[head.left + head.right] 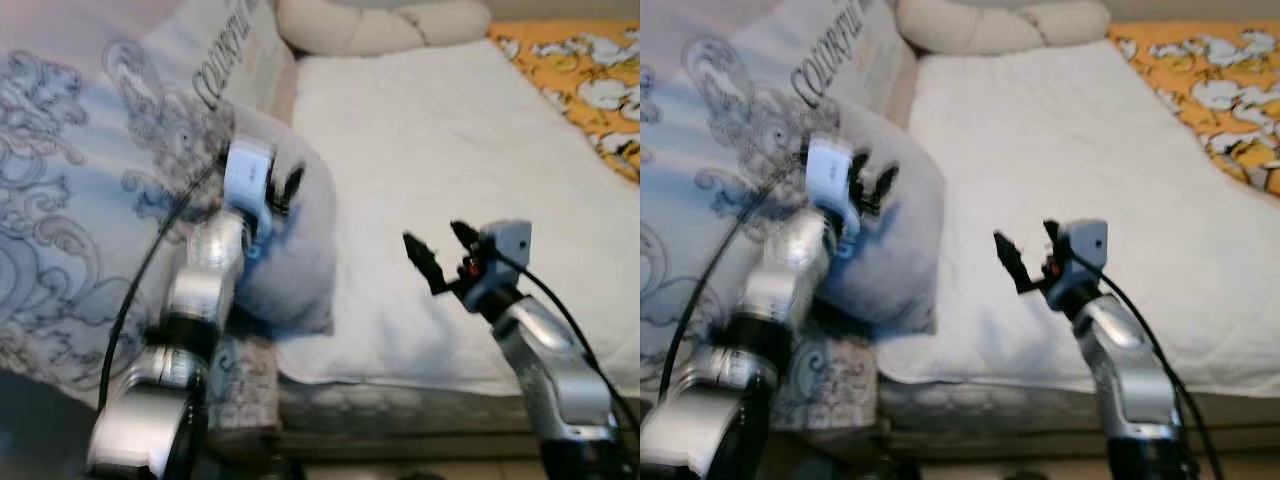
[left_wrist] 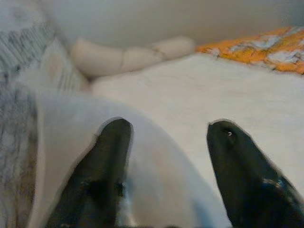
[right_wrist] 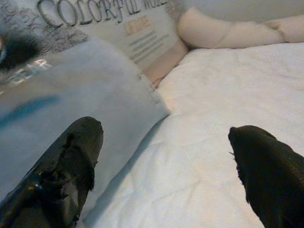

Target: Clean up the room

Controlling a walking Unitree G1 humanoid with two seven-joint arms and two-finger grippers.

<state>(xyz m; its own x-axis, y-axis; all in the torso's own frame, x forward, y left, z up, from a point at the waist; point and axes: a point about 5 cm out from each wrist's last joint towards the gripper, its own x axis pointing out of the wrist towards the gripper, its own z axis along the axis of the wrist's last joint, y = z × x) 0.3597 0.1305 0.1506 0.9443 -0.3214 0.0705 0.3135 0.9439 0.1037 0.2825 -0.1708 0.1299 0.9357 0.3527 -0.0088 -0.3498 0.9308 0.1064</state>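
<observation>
Beside the white bed sheet [image 1: 450,150], a "COLORFUL" pillow [image 3: 109,23]; left gripper [image 1: 283,190] open against a grey pillow [image 1: 300,250], right gripper [image 1: 440,248] open, empty.

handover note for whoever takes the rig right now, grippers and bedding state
Left gripper: open, fingers over the pale pillow at the bed's left side, not closed on it.
Right gripper: open, empty, above the white sheet.
Patterned duvet bunched on the left; cream bolster at the head; orange blanket on the right.
Done: nothing visibly tidied. Left: probably grasp and place the pillow, straighten the duvet.
</observation>
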